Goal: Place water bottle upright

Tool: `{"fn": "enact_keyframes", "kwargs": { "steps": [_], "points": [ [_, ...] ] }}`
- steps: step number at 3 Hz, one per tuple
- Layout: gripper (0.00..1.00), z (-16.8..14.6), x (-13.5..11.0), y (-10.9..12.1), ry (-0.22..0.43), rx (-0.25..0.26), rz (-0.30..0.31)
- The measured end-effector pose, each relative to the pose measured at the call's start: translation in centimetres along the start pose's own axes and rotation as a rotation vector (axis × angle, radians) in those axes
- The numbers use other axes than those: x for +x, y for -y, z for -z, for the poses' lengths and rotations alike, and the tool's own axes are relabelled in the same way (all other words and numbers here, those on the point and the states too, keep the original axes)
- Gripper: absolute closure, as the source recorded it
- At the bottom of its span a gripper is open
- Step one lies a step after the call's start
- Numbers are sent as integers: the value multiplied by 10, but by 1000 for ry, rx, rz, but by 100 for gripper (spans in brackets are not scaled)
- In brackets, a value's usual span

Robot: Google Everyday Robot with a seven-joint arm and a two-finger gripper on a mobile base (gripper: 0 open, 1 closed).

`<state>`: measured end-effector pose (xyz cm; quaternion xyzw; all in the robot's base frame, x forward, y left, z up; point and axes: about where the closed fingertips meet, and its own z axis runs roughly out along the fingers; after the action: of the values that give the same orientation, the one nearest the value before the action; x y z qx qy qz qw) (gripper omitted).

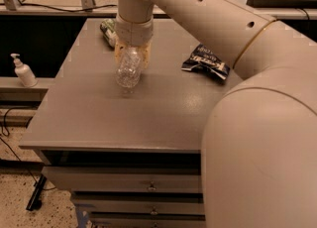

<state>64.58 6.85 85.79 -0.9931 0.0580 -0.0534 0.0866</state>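
Note:
The water bottle is clear ribbed plastic. It hangs tilted over the middle of the grey table, with one end pointing down towards the camera. My gripper comes down from above at the end of the big cream arm and is shut on the bottle's upper part. Yellowish fingers show on either side of it. The bottle's cap and label are hidden. I cannot tell whether its lower end touches the table.
A green can lies at the table's back, just behind the gripper. A dark crumpled snack bag lies to the right. A white pump dispenser stands on a ledge to the left. Drawers sit below the tabletop.

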Motion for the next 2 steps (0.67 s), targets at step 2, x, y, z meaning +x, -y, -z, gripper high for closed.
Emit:
{"fn": "enact_keyframes", "kwargs": {
  "steps": [2],
  "points": [
    [100,52,-46,-29,-234,115,194]
  ]
}}
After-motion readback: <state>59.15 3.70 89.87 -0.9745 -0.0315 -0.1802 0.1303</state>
